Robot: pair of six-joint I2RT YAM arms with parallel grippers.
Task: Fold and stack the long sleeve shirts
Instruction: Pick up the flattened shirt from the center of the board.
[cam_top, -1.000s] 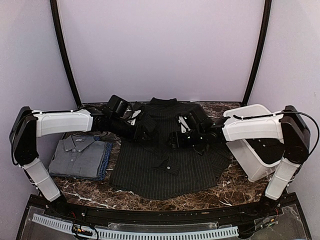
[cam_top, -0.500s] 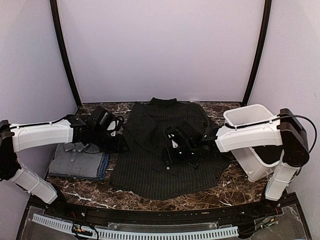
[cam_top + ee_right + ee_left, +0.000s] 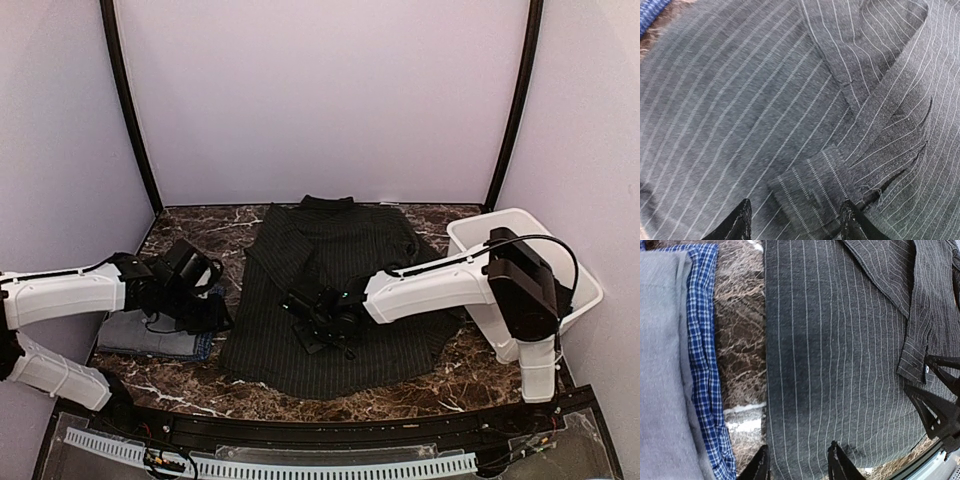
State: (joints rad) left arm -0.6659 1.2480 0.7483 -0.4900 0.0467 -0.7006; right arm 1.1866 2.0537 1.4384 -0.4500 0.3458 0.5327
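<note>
A charcoal pinstriped shirt lies spread on the table's middle, collar at the back, with a sleeve folded across its front. My left gripper is open at the shirt's left edge; in the left wrist view its fingers straddle that edge. My right gripper is open low over the sleeve cuff, which lies between its fingers in the right wrist view. A folded grey shirt lies on a folded blue checked shirt at the left.
A white plastic tub stands tilted at the right, behind my right arm's base. A strip of brown marble table shows between the folded stack and the spread shirt. Black frame posts stand at the back corners.
My left gripper has drawn back from the shirt's upper left to its left edge. My right gripper has moved toward the front and a little left over the shirt to the cuff. The shirt now lies flatter.
</note>
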